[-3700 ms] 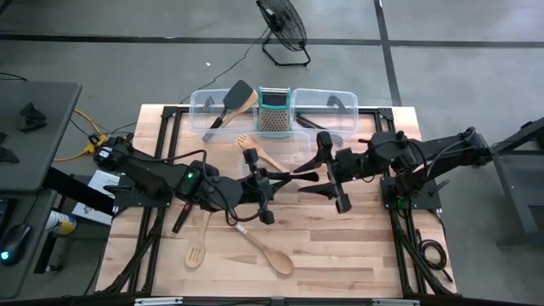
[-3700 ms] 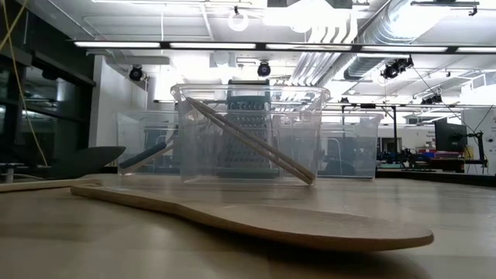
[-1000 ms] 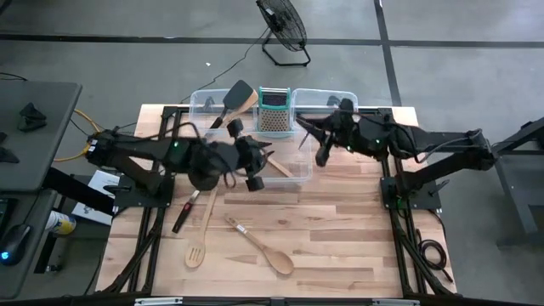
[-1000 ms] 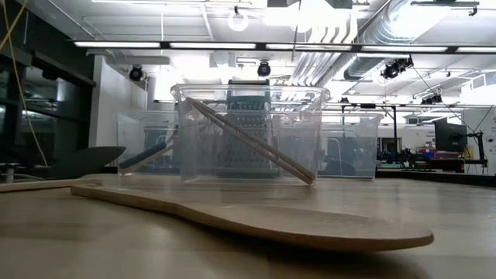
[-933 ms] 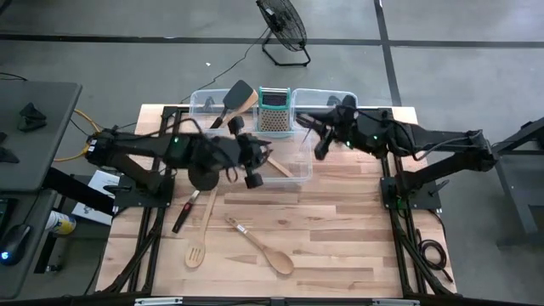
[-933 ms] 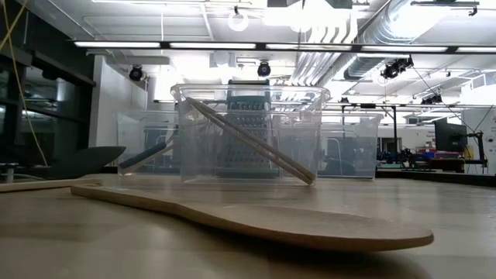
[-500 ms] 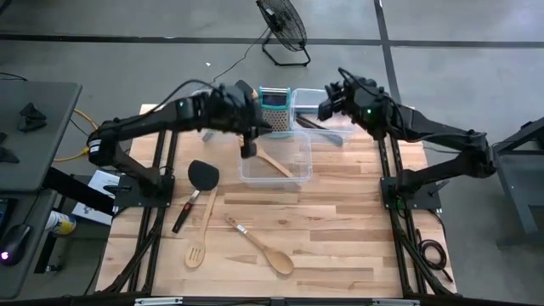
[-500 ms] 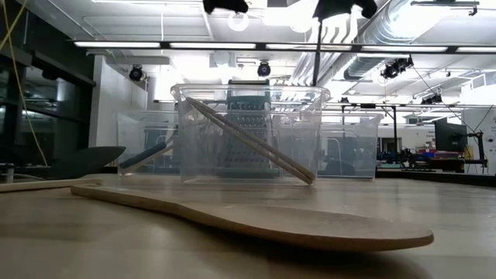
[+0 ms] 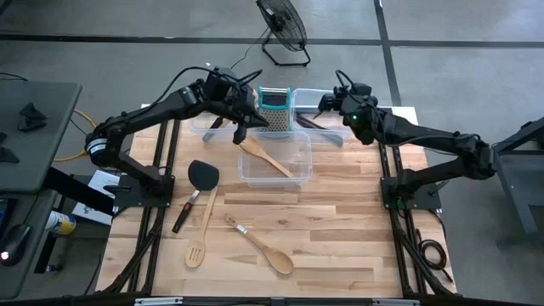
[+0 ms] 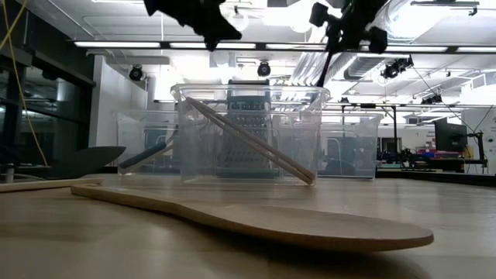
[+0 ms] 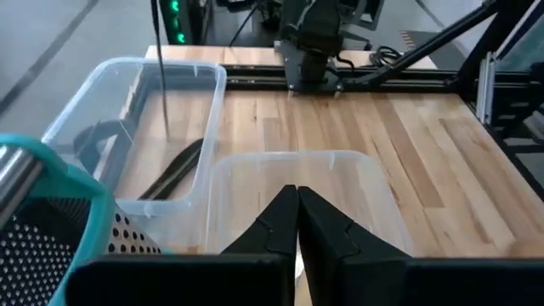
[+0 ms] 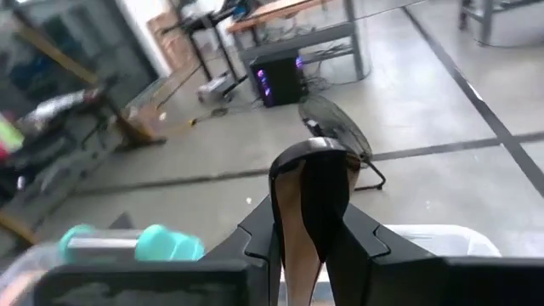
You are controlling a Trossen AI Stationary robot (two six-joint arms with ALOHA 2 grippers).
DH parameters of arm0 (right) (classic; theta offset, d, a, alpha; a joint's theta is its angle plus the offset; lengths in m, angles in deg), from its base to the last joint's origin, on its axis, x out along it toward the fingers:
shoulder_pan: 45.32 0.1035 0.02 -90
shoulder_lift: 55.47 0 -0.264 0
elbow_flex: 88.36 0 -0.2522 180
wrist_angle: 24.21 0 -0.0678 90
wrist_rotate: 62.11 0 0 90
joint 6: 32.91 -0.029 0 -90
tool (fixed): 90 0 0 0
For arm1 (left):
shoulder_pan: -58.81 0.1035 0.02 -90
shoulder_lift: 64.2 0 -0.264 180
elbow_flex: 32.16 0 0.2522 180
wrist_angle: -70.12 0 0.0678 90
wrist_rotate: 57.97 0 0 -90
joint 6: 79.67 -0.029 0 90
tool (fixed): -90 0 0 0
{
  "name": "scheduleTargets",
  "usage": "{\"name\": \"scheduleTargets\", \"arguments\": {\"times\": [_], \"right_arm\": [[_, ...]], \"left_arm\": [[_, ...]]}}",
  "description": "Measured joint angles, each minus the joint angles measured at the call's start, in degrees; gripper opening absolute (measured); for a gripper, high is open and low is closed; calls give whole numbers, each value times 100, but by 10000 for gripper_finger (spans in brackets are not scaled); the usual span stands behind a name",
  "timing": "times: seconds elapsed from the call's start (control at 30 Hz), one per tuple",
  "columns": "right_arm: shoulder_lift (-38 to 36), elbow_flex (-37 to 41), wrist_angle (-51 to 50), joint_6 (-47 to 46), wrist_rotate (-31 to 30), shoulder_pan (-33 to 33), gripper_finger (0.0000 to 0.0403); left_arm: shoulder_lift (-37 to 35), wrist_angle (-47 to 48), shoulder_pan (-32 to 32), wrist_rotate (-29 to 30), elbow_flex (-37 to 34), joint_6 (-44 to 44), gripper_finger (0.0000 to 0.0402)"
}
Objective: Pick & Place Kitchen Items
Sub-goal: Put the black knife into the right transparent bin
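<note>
Black utensil (image 12: 313,200): long-handled, dark, clamped between the fingers of the right gripper (image 9: 330,102); its handle hangs down as a thin dark rod (image 10: 323,62) above the bins at the far side of the table. In the left wrist view the same rod (image 11: 161,68) points down into the right-hand bin (image 9: 333,96), where other dark utensils (image 11: 174,168) lie on the bottom.

Wooden spatula (image 9: 272,161): lies slanted in the middle clear bin (image 9: 299,172), just in front of the grater.

Wooden spatula and black turner (image 9: 239,94): stand tilted in the left-hand bin (image 9: 198,102), partly hidden by the left arm.

Loose on the table, left front area:
- black turner (image 9: 201,175), head toward the bins, lying nearest the middle bin;
- slotted wooden spoon (image 9: 200,238), head toward the front edge;
- wooden spoon (image 9: 263,248), slanted, bowl toward the front edge, filling the foreground in the low view (image 10: 256,221).

Left gripper (image 9: 239,134): raised over the near corner of the left-hand bin, beside the grater; fingers (image 11: 323,229) pressed together with nothing between them.

Grater (image 9: 274,111): teal-topped metal box, upright between the two far bins.

Table (image 9: 340,238): light wooden top on a black frame.

Floor fan (image 9: 284,25): stands on the floor beyond the table.
</note>
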Motion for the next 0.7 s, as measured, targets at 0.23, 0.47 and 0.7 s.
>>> {"name": "scheduleTargets", "arguments": {"times": [0.23, 0.47, 0.7], "right_arm": [[0, 591, 694, -825, -68, -310, 56], [2, 1238, 1054, -2142, -93, -560, 56], [18, 1808, 1589, -3189, -220, -690, 56]], "left_arm": [[4, -1, 181, -385, -101, -148, 6], [-152, -10, 257, -699, -106, -302, 6], [-644, -367, 237, -917, -754, 78, 5]]}}
